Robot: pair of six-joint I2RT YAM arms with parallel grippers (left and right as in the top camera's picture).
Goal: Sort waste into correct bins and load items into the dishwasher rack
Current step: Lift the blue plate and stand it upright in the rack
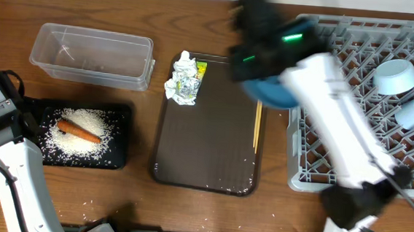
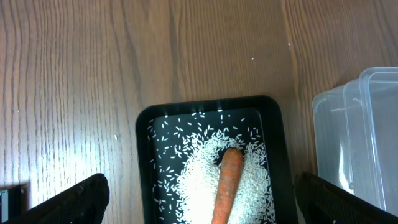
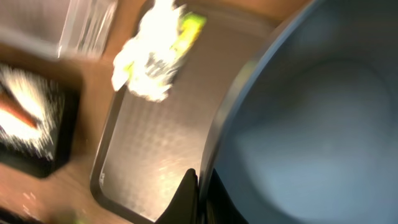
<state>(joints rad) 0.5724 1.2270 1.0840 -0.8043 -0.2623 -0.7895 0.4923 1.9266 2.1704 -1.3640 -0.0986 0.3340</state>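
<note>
The right pincer seems clenched on the rim of the blue plate, though blurred; an edge grip should let it stand in the dishwasher rack just beside. The left pincer hangs released above the carrot.

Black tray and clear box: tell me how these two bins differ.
The black tray is shallow and opaque; the clear box is deeper and see-through. The black tray holds rice and a carrot; the clear box looks empty. The black tray lies nearer the robot, the clear box behind it. Both are rectangular and sit on the wooden table, left of the brown serving tray.
</note>
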